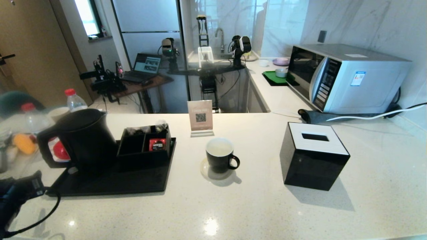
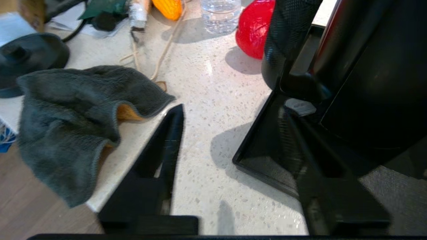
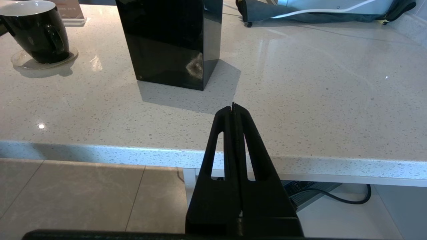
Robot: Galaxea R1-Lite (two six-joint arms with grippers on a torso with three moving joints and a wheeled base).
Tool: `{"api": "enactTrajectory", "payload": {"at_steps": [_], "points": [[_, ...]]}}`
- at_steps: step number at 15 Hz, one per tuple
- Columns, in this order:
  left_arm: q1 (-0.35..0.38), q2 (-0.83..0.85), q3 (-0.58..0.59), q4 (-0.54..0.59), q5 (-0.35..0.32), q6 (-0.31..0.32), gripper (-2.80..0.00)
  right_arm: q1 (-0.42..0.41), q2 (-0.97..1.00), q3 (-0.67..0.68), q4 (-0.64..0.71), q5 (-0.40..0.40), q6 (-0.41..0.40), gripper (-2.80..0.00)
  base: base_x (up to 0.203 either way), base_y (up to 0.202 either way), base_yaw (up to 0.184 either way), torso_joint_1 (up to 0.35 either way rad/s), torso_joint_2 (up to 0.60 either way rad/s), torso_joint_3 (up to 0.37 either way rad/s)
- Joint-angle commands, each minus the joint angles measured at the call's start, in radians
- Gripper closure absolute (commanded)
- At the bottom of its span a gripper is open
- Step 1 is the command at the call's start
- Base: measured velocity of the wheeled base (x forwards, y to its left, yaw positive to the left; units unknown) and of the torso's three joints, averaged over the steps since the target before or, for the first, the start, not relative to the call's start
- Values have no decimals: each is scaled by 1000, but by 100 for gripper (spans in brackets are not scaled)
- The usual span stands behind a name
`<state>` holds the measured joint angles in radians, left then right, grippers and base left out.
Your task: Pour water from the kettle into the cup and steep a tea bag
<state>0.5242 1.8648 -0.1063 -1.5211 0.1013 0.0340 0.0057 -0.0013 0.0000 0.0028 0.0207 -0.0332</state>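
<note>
The matte-black kettle (image 1: 85,140) stands at the left end of a black tray (image 1: 110,186), its loop handle (image 1: 45,150) facing left. In the left wrist view my left gripper (image 2: 232,110) is open and empty, low over the counter just short of the tray corner (image 2: 243,160), with the kettle (image 2: 367,73) and its handle (image 2: 287,40) ahead. My left arm (image 1: 16,196) shows at the bottom left. The black cup (image 1: 219,155) sits on a saucer mid-counter, its handle to the right. My right gripper (image 3: 233,107) is shut and empty at the counter's front edge, far from the cup (image 3: 36,31).
A black organiser (image 1: 145,145) with sachets sits on the tray. A black tissue box (image 1: 313,155) stands right of the cup, with a microwave (image 1: 343,78) behind. A grey cloth (image 2: 73,110) hangs over the counter edge, near a red object (image 2: 255,30) and bottles (image 1: 74,100).
</note>
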Motion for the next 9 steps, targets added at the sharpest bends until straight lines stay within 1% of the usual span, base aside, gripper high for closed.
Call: {"api": "enactTrajectory", "payload": {"at_steps": [1,5,9], "points": [[-13,37,-42,-49,0,-2,-280,0,1,0,0,1,-1,0,0,0,0,0,0,0],[-29,46,-71,-49,-1,-2,-280,0,1,0,0,1,-1,0,0,0,0,0,0,0],[-35,70,-133,-49,0,4,-280,0,1,0,0,1,-1,0,0,0,0,0,0,0]]}}
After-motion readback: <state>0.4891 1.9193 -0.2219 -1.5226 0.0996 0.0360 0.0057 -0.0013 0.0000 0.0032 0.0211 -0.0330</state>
